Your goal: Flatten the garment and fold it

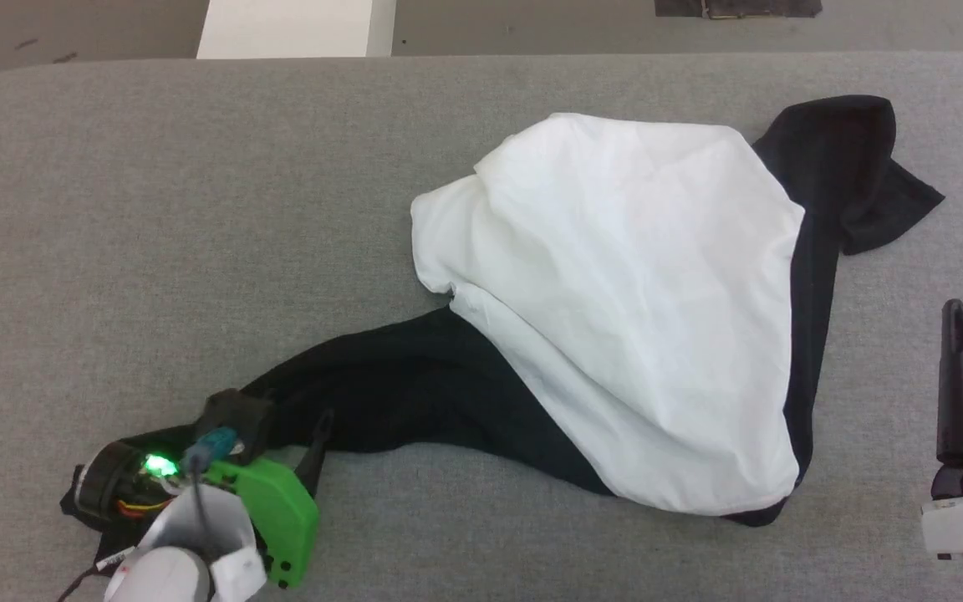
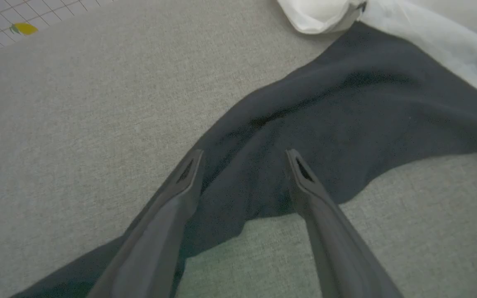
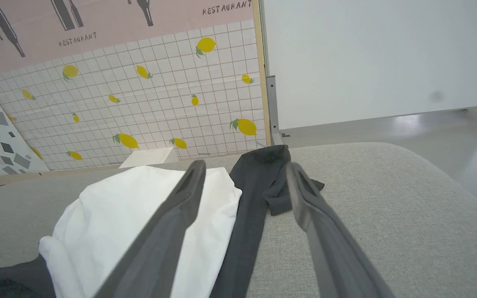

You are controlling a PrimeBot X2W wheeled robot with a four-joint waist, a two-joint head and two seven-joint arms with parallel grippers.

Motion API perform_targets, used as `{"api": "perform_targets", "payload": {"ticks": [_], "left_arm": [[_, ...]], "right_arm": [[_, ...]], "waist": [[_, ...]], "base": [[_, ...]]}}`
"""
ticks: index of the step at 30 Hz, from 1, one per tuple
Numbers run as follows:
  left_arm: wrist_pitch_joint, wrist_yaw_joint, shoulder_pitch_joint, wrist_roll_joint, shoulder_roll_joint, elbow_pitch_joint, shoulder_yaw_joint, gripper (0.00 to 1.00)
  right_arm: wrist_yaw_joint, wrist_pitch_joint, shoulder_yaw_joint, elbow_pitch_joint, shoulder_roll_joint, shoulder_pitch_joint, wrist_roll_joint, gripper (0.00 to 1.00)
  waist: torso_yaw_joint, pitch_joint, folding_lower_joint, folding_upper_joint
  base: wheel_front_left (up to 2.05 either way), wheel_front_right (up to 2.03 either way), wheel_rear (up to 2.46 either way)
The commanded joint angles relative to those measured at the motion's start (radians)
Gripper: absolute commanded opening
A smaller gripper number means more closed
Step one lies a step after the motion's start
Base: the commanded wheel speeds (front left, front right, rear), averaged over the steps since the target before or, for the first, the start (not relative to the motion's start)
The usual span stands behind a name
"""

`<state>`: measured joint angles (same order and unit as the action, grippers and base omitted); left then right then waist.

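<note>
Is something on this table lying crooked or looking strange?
Yes. The garment is not flat. Its white body is humped and wrinkled, one black sleeve trails long toward the left gripper, and more black cloth lies crumpled at the far right.
</note>
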<state>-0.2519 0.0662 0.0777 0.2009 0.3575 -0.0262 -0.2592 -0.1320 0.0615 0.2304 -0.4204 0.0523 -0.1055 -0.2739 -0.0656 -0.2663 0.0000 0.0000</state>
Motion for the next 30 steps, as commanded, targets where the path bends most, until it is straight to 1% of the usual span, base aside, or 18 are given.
{"api": "perform_targets", "payload": {"ticks": [1,2,4,7,8,9,12,15,17,18,20,22,25,27,28,29,30], "left_arm": [[-0.053,0.01,0.02,-0.011,0.012,0.02,-0.016,1.0],[-0.094,0.016,0.031,-0.007,0.02,0.037,-0.024,1.0],[-0.142,0.023,0.05,0.008,0.024,0.069,-0.031,1.0],[-0.149,0.028,0.07,0.026,0.019,0.108,-0.033,0.99],[-0.144,0.029,0.075,0.029,0.016,0.121,-0.033,0.38],[-0.133,0.03,0.077,0.032,0.015,0.128,-0.034,0.0],[-0.095,0.029,0.07,0.078,-0.004,0.126,-0.01,0.0],[-0.084,0.008,0.056,0.117,0.004,0.067,0.042,0.0],[-0.094,-0.018,0.042,0.129,0.034,0.0,0.093,0.0],[-0.107,-0.036,0.035,0.122,0.06,-0.041,0.122,0.0],[-0.129,-0.068,0.018,0.118,0.096,-0.101,0.172,0.0],[-0.151,-0.082,-0.004,0.116,0.135,-0.128,0.213,0.0],[-0.175,-0.092,-0.03,0.148,0.15,-0.12,0.252,0.0],[-0.161,-0.101,-0.036,0.142,0.155,-0.093,0.263,0.0],[-0.141,-0.108,-0.033,0.136,0.15,-0.081,0.266,0.09],[-0.113,-0.113,-0.028,0.131,0.138,-0.066,0.263,0.44],[-0.089,-0.116,-0.023,0.139,0.117,-0.055,0.259,1.0]], "right_arm": [[0.001,-0.003,-0.007,0.003,-0.002,0.008,0.0,1.0],[0.001,0.001,-0.013,0.005,-0.002,0.008,0.0,1.0],[0.001,0.003,-0.022,0.006,-0.002,0.01,0.0,1.0],[0.001,0.005,-0.031,0.007,-0.002,0.011,-0.001,1.0],[0.001,0.006,-0.032,0.008,-0.002,0.012,-0.002,1.0],[0.001,0.007,-0.033,0.008,-0.002,0.011,-0.001,1.0],[0.001,0.011,-0.032,0.007,-0.002,0.011,0.0,1.0],[0.001,0.016,-0.025,0.001,-0.002,0.007,0.002,1.0],[0.001,0.019,-0.022,-0.006,-0.002,0.005,0.004,1.0],[0.001,0.022,-0.022,-0.009,-0.002,0.004,0.005,1.0],[0.001,0.026,-0.024,-0.014,-0.002,0.006,0.006,1.0],[0.001,0.029,-0.029,-0.016,-0.002,0.011,0.007,1.0],[0.001,0.028,-0.035,-0.014,-0.002,0.022,0.007,1.0],[0.001,0.027,-0.035,-0.007,-0.002,0.028,0.009,1.0],[0.001,0.027,-0.035,-0.004,-0.002,0.03,0.01,1.0],[0.001,0.027,-0.036,0.0,-0.002,0.032,0.012,1.0],[0.001,0.027,-0.036,0.003,-0.002,0.033,0.015,1.0]], "waist": [[0.002,-0.003,0.0,0.0],[0.003,-0.006,0.0,0.0],[0.005,-0.01,0.0,0.0],[0.008,-0.014,0.0,0.0],[0.008,-0.014,0.0,0.0],[0.008,-0.013,0.0,0.0],[0.007,-0.009,0.0,0.0],[0.0,-0.006,0.0,0.0],[-0.005,-0.011,0.0,0.0],[-0.008,-0.017,0.0,0.0],[-0.012,-0.03,0.0,0.0],[-0.012,-0.044,0.0,0.0],[-0.011,-0.061,0.0,0.0],[-0.01,-0.07,0.0,0.0],[-0.01,-0.072,0.0,0.0],[-0.01,-0.074,0.0,0.0],[-0.011,-0.074,0.0,0.0]], "base": [[0.0,0.0,0.0],[0.0,0.0,0.0],[0.0,0.0,0.0],[0.0,0.0,0.0],[0.0,0.0,0.0],[0.0,0.0,0.0],[0.0,0.0,0.0],[0.0,0.0,0.0],[0.0,0.0,0.0],[0.0,0.0,0.0],[0.0,0.0,0.0],[0.0,0.0,0.0],[0.0,0.0,0.0],[0.0,0.0,0.0],[0.0,0.0,0.0],[0.0,0.0,0.0],[0.0,0.0,0.0]]}}
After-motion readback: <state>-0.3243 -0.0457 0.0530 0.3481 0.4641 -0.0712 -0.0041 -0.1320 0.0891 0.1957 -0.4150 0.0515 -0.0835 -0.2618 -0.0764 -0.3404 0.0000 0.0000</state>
